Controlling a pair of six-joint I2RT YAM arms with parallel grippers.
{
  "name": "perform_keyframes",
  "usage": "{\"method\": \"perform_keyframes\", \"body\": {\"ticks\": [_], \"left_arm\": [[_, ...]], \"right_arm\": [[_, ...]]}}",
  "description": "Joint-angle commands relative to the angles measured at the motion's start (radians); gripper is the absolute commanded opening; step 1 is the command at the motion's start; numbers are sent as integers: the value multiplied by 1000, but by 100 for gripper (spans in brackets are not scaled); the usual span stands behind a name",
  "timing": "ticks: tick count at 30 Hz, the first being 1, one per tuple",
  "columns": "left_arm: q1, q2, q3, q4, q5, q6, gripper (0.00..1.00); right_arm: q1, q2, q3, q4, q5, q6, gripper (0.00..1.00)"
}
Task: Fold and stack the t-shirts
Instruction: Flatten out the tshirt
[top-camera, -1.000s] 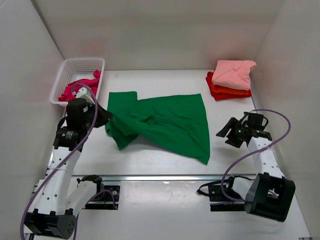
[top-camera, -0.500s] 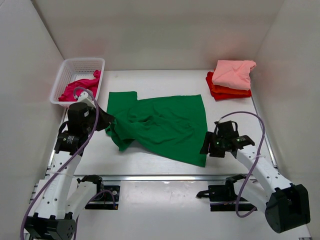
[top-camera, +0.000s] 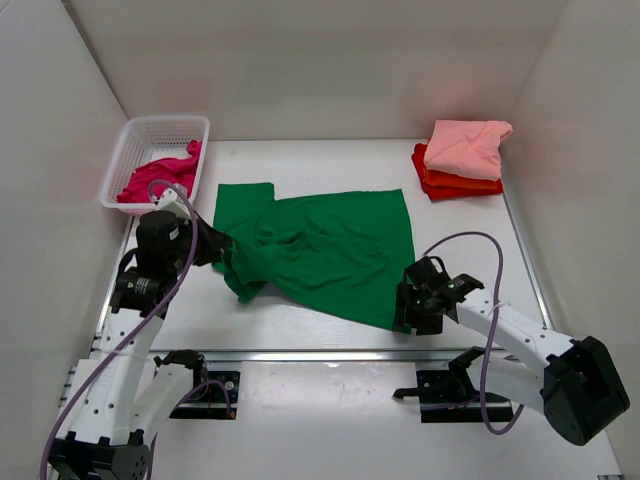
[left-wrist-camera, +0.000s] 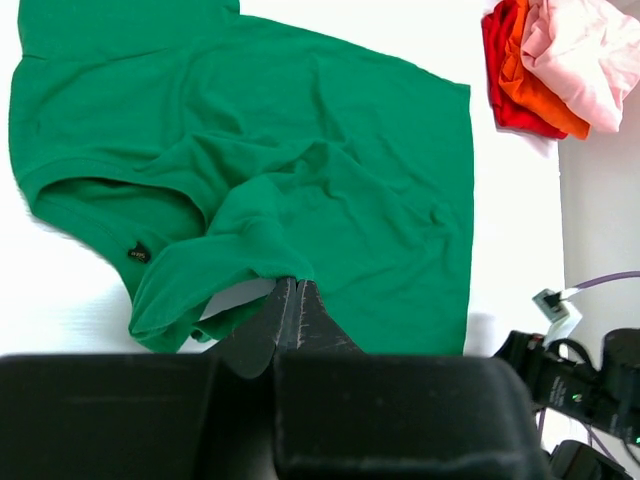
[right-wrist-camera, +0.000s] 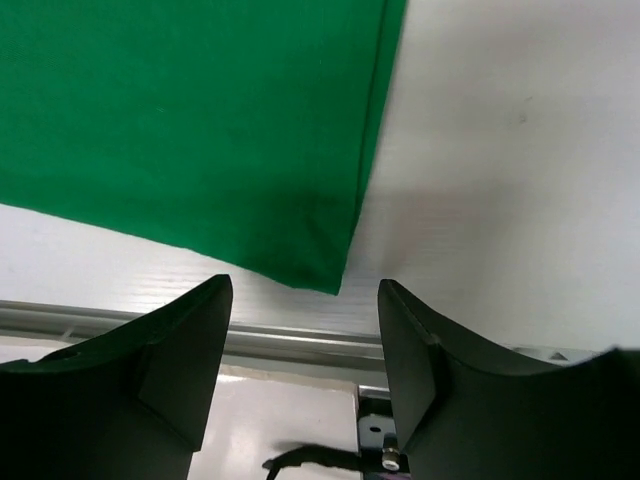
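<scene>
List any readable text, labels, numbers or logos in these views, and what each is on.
No legible text in any view.
small dark tag on the green t-shirt: pale marks, too small to read.
magenta t-shirt, white basket, folded stack: no print visible.

White arms (top-camera: 125, 345) with black joints (top-camera: 155, 232) and lilac cables (top-camera: 466, 236).
</scene>
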Motion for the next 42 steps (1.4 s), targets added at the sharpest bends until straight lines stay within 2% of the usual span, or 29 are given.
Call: {"method": "perform_keyframes", "body": {"ticks": [1, 7, 9, 11, 17, 19, 20, 21, 22, 25, 28, 30, 35, 36, 38, 40, 42], "left_arm": [[1, -24, -23, 36, 16, -9, 0], [-7, -26, -60, 62, 33, -18, 0], [2, -24, -71, 67, 41, -19, 0], [2, -24, -63, 59, 41, -10, 0], [7, -26, -51, 56, 31, -3, 0], [5, -27, -51, 54, 33, -9, 0], [7, -26, -50, 56, 36, -9, 0], [7, -29, -51, 57, 34, -9, 0], [10, -29, -54, 59, 45, -7, 0], [11, -17, -48, 57, 36, 4, 0], [5, 6, -13, 51, 54, 10, 0], [-2, 15, 61, 13, 51, 17, 0], [1, 9, 304, -143, -8, 53, 0], [-12, 23, 358, -162, -5, 53, 0], [-30, 55, 433, -189, -2, 47, 0], [-39, 118, 483, -188, 16, 47, 0], [-3, 184, 483, -147, 31, 62, 0]], "right_arm": [[28, 12, -54, 72, 49, 84, 58], [83, 70, -120, 156, 177, 156, 52], [79, 92, -126, 172, 187, 156, 43], [71, 118, -117, 181, 173, 134, 40], [132, 278, -50, 144, 184, 133, 44], [145, 337, -28, 132, 184, 134, 42], [149, 348, -16, 123, 184, 124, 33], [151, 374, -4, 120, 182, 122, 14], [157, 385, 10, 108, 202, 121, 1], [130, 340, 50, 39, 225, 90, 1], [44, 213, 156, -46, 186, 1, 0], [-36, 121, 312, -165, 136, -87, 0], [-61, 9, 662, -452, 58, -212, 0], [-102, -9, 712, -459, -38, -240, 1], [-151, -16, 777, -474, -118, -247, 0], [-150, 35, 869, -472, -111, -258, 0], [-145, 105, 904, -424, -85, -299, 0]]}}
